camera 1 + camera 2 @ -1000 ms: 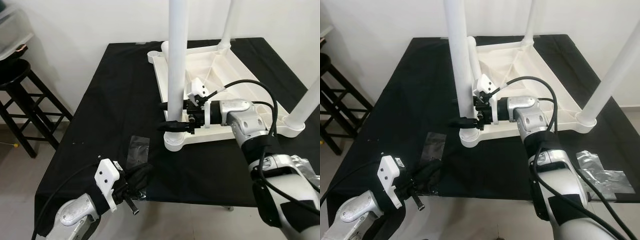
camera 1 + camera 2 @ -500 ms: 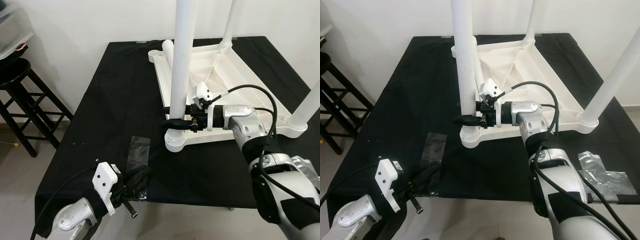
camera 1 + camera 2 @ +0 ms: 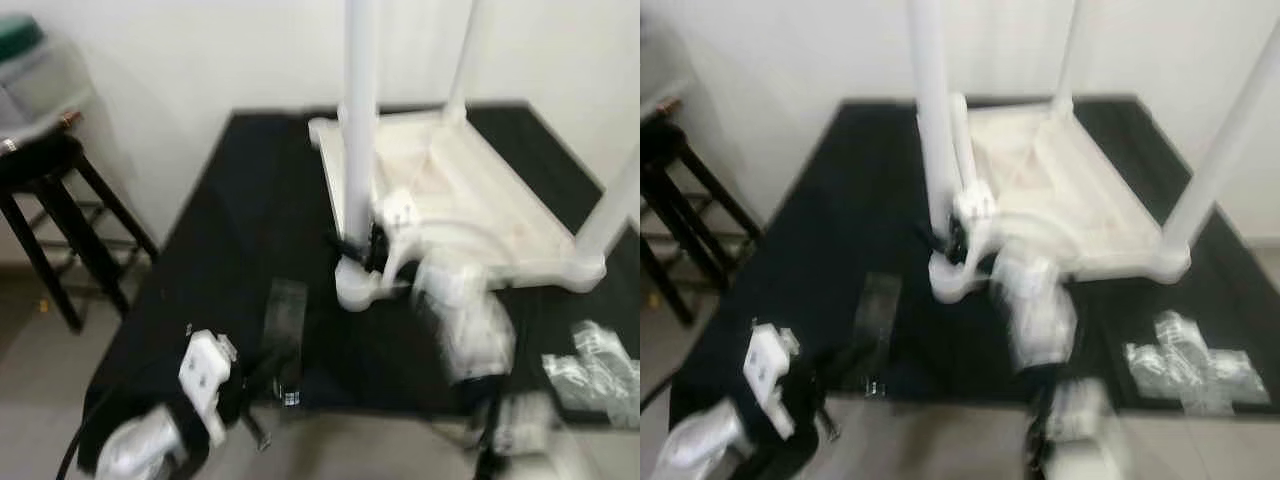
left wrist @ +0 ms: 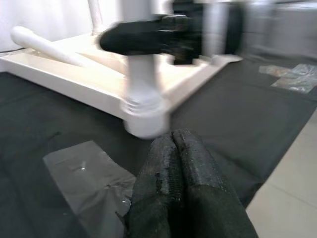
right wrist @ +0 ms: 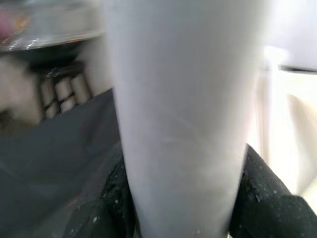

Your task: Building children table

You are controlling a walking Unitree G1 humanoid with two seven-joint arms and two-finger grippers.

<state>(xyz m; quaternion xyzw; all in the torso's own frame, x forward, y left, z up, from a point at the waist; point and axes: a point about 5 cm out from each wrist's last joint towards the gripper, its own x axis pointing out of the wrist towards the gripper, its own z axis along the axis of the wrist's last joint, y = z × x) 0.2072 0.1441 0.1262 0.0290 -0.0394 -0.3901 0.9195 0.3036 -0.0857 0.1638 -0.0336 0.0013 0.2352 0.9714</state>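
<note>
A white children's table [image 3: 480, 205] lies upside down on a black-covered table [image 3: 230, 240], with its white legs pointing up. My right gripper [image 3: 352, 250] is at the base of the near-left leg [image 3: 358, 150], just above its socket. In the right wrist view the two black fingers [image 5: 116, 193] sit on either side of that leg [image 5: 183, 99], closed against it. My left gripper [image 4: 172, 144] is shut with nothing in it, low at the table's front-left edge [image 3: 265, 385]. The head views are blurred.
A black stool [image 3: 40, 170] stands to the left of the table. A grey tape patch [image 3: 285, 310] lies on the cloth near my left gripper, and crumpled tape [image 3: 590, 360] lies at the front right. A white wall is behind.
The whole head view has shifted and blurred, so the camera has moved. My right gripper stays on the near-left leg, and my left gripper stays low at the front edge.
</note>
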